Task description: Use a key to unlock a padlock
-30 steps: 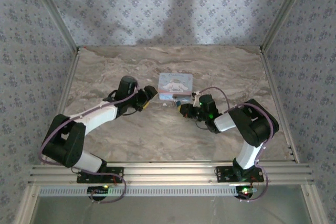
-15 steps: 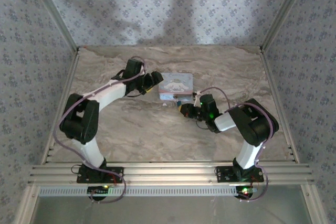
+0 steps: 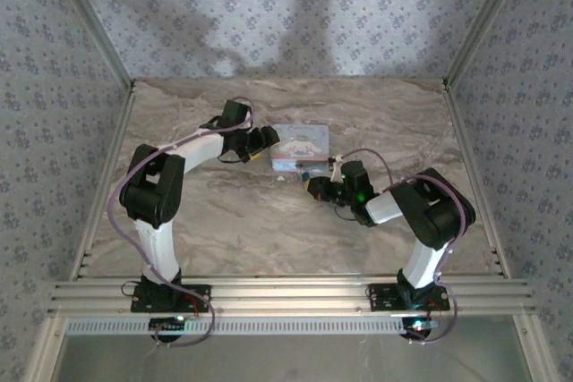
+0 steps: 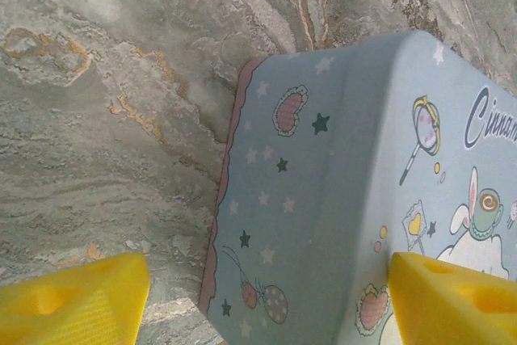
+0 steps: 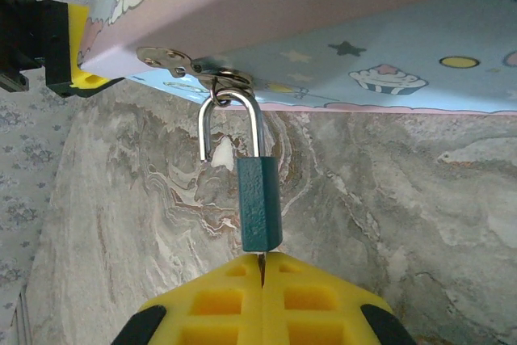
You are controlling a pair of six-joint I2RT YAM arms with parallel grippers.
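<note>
left of the tin (image 3: pixel 300 145), the left gripper (image 3: pixel 262 142) sits at the tin's left edge. in the left wrist view its yellow fingers (image 4: pixel 73 300) stand wide apart, one over the marble table (image 4: pixel 105 143) beside the tin, the other over the tin's cartoon lid, so the tin's left edge lies between them. they hold nothing.

the tin itself lies flat on the table, light blue with stars and a white cartoon figure on the lid.

at the tin's near side, a small metal hasp (image 5: pixel 174 61) sticks out from under the lid. the padlock (image 5: pixel 260 204) hangs from it, its silver shackle (image 5: pixel 230 115) looped through the hasp ring. one shackle leg enters the dark blue-grey body; the other ends free, off to the side of the body.

just near of the tin and a little to its right, the right gripper (image 5: pixel 261 296) meets the padlock's underside. its yellow pads are pressed together on the key (image 5: pixel 261 257), of which a thin sliver shows between pads and lock body.
</note>
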